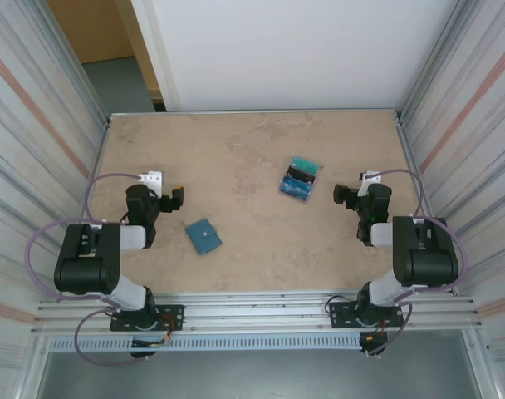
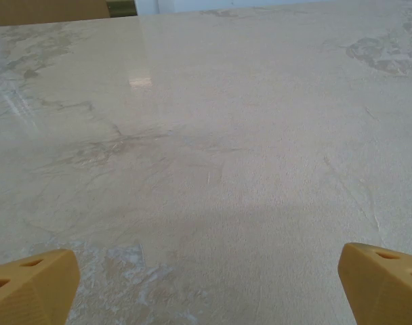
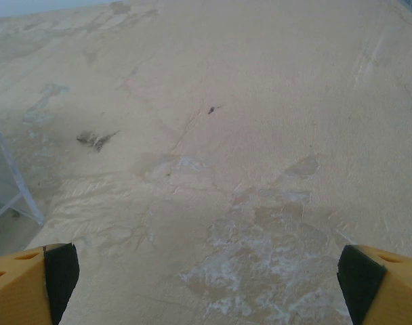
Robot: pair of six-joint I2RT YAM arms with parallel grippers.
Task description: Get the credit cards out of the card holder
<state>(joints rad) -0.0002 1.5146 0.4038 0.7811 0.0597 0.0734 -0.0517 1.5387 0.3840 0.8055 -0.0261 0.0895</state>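
A teal wallet [image 1: 203, 236] lies flat on the tabletop [image 1: 252, 141], a little left of and below the middle of the top view. It is folded shut, and a tiny dot of a tab shows on it. The credit cards [image 1: 300, 179] sit in a neat row in the clear plastic card holder, up and to the right of it, well apart from it. There is a teal one at the top, then a black one, then a blue one at the bottom. So the cards are still in the card holder, but I cannot tell if one more hides inside the shut wallet.

The left hand [image 1: 176, 199] is near the wallet, up and to its left, and is not touching it. Its fingers [image 2: 30, 284] are spread wide with nothing between them but bare tabletop. The right hand [image 1: 345, 195] is to the right of the card holder, apart from it. It is spread wide too and holds nothing.

What could go wrong? The cards are thin and flat, so a hand may push the holder around and not lift one. As a card is pulled out, the holder may skid away, since nothing pins it down.

No name or writing can be read on the holder or the cards. They are too small.
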